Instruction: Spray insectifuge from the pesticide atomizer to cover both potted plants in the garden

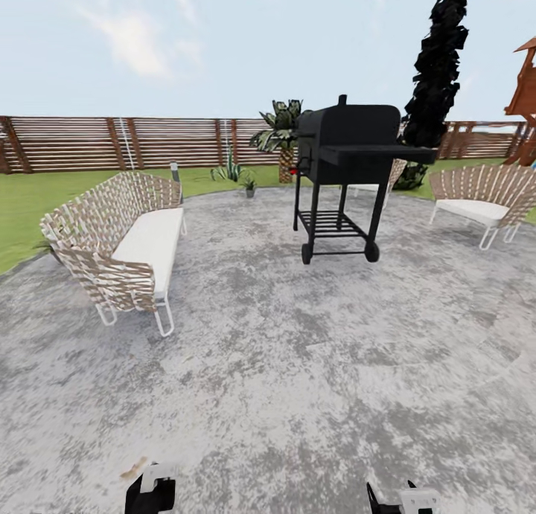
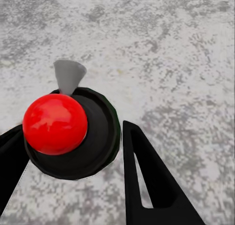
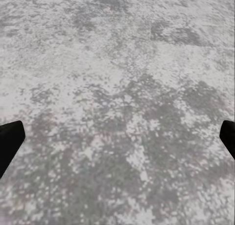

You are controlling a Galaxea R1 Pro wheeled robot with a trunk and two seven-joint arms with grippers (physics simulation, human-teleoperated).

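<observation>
At the far left, the brown horizontal-slat wooden fence [image 1: 89,142] bounds the lawn, and a woven wicker sofa with a white cushion [image 1: 126,239] stands on the mottled grey paved circle [image 1: 283,365]. Low at the near edge, the left gripper [image 1: 152,492] has its black fingers [image 2: 147,181] drawn in against a dark round body with a red ball and a pale grey nozzle. I take this for the pesticide atomizer [image 2: 100,137] seen end-on, held and clear of the paving. Further right and well away, at the rim of the paving, sits one small green rosette in a grey pot [image 1: 249,186], beside a striped agave [image 1: 227,173]; the second pot I cannot make out. Right of it stands a black wheeled barbecue grill [image 1: 346,172], then the right gripper [image 1: 402,500], its fingers [image 3: 10,139] spread wide with nothing between them, and a tan wicker chair [image 1: 480,194]. The step in hand looks like the approach: drive between sofa and grill, keep the bottle steady, and stop close enough that the nozzle faces the leaves.
</observation>
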